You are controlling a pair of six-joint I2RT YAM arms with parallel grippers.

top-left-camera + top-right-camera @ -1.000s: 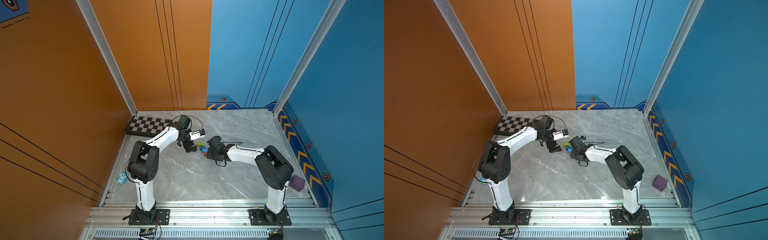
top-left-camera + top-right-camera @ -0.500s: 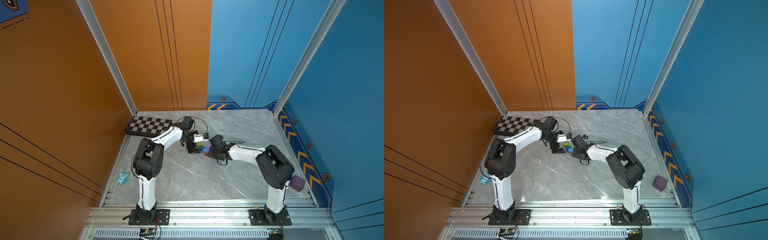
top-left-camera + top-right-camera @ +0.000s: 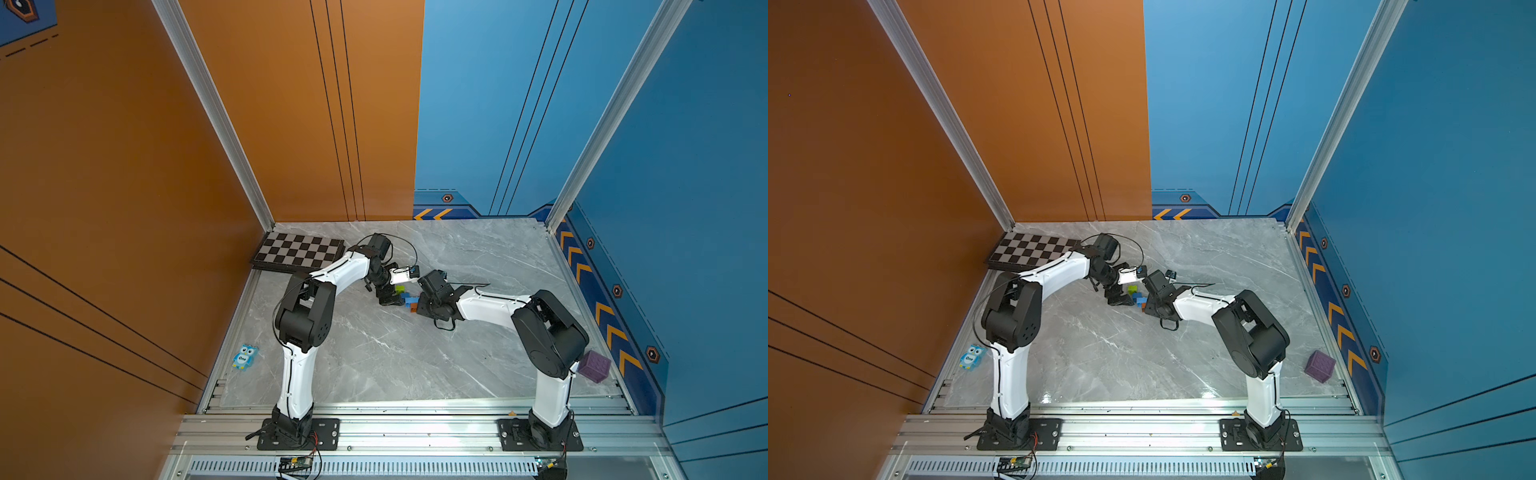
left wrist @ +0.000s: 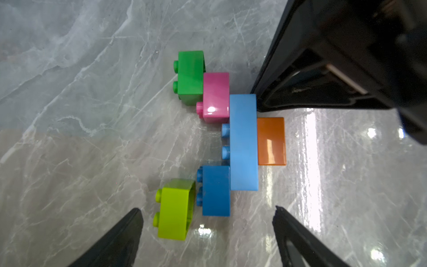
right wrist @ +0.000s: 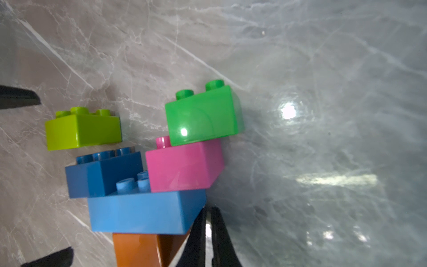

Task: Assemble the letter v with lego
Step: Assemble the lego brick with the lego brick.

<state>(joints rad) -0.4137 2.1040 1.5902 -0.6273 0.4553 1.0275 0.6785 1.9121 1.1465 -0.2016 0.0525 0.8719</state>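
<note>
Your left claw (image 4: 206,209) has closed in, spread apart either side of the loose lime brick (image 4: 175,209) just beside the letter v (image 4: 243,142) on the worktop (image 4: 80,104); your right claw (image 5: 209,209), pinched together, rests against its light-blue middle.

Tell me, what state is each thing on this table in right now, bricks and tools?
lime green brick: loose, on its side, unjoined.
green brick: stuck onto pink brick.
pink brick: stuck onto light blue brick.
dark blue brick: stuck onto light blue brick.
orange brick: stuck to light blue brick.
left tool: open, empty.
right tool: shut, empty.
owl toy: lying face up.
chessboard: flat, bare.
</note>
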